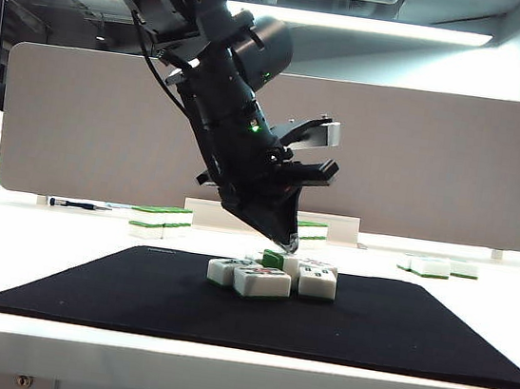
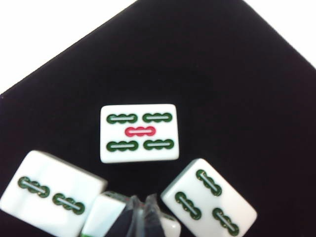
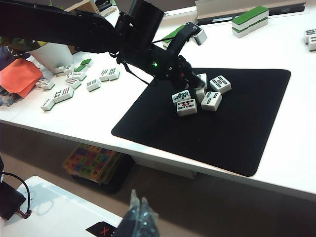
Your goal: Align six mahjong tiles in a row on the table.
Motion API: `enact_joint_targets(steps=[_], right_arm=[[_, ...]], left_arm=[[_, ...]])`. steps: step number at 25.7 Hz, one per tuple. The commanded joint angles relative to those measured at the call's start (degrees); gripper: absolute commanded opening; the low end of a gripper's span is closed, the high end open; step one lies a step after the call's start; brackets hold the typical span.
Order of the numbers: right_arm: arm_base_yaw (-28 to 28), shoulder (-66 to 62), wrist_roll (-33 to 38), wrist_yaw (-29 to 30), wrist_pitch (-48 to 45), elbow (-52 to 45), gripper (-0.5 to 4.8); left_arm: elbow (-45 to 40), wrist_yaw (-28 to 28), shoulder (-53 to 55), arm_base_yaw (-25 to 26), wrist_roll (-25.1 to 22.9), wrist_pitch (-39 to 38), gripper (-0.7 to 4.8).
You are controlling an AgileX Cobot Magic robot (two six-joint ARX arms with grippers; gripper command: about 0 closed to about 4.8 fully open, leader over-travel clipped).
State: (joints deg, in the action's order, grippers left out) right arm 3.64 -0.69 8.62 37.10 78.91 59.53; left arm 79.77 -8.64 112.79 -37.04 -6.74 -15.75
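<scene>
Left gripper (image 1: 284,244) fingers clenched, empty, tips down among clustered mahjong tiles (image 1: 262,282) on black mat (image 1: 395,337), right gripper (image 3: 137,217) fingers clenched, well off the worktop (image 3: 296,163).

a white bench (image 1: 64,226) carries a large black mat (image 1: 395,337) lying flat on it, one edge near the bench's front edge. loose tiles (image 3: 74,81) lie scattered on the bare white surface well to the side of the mat. a green-topped stack of tiles (image 1: 161,221) sits behind the mat toward the grey panel, and a few more tiles (image 1: 437,267) lie beyond the mat's far corner on the other side. an orange cloth (image 3: 17,76) rests at the bench's end
</scene>
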Motion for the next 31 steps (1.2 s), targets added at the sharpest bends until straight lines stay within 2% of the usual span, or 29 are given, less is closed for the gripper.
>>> enact_joint_targets(steps=[1, 5, 7, 16, 19, 20, 21, 22, 23, 24, 29, 31], right_arm=[[0.0, 0.7, -0.2, 0.0, -0.7, 0.2, -0.01], [0.0, 0.7, -0.2, -0.1, -0.7, 0.2, -0.01], [0.0, 0.7, -0.2, 0.0, -0.7, 0.2, -0.01], [0.0, 0.7, -0.2, 0.0, -0.7, 0.2, -0.01], [0.0, 0.7, -0.2, -0.1, -0.7, 0.2, -0.01], [0.0, 0.7, -0.2, 0.0, -0.7, 0.2, -0.01], [0.0, 0.7, -0.2, -0.1, -0.7, 0.2, -0.01], [0.0, 0.7, -0.2, -0.1, -0.7, 0.2, -0.01], [0.0, 0.7, -0.2, -0.1, -0.7, 0.2, -0.01], [0.0, 0.7, -0.2, -0.1, -0.7, 0.2, -0.01], [0.0, 0.7, -0.2, -0.1, -0.7, 0.2, -0.01], [0.0, 0.7, -0.2, -0.1, -0.7, 0.2, -0.01]], left_arm=[[0.2, 3.7, -0.3, 0.0, -1.1, -6.9, 0.21], [0.2, 8.1, -0.3, 0.0, -2.7, -13.9, 0.21], [0.2, 8.9, -0.3, 0.0, -2.7, -13.9, 0.21], [14.0, 8.5, -0.4, -1.1, -2.6, -19.2, 0.21], [14.9, 8.4, -0.4, -1.1, -2.7, -20.0, 0.32], [14.9, 8.5, -0.4, -1.1, -2.7, -20.5, 0.94], [14.9, 8.5, -0.3, -1.1, -2.7, -20.6, 1.82], [14.8, 8.6, -0.3, -1.1, -2.8, -20.6, 2.35], [14.8, 8.7, -0.3, -1.1, -2.8, -20.5, 2.61], [14.8, 8.6, -0.3, -1.1, -2.9, -19.9, 2.79], [14.7, 7.8, -0.3, -1.2, -3.8, -20.0, 2.78], [14.7, 9.1, -0.3, -0.5, -3.9, -24.8, 2.78]])
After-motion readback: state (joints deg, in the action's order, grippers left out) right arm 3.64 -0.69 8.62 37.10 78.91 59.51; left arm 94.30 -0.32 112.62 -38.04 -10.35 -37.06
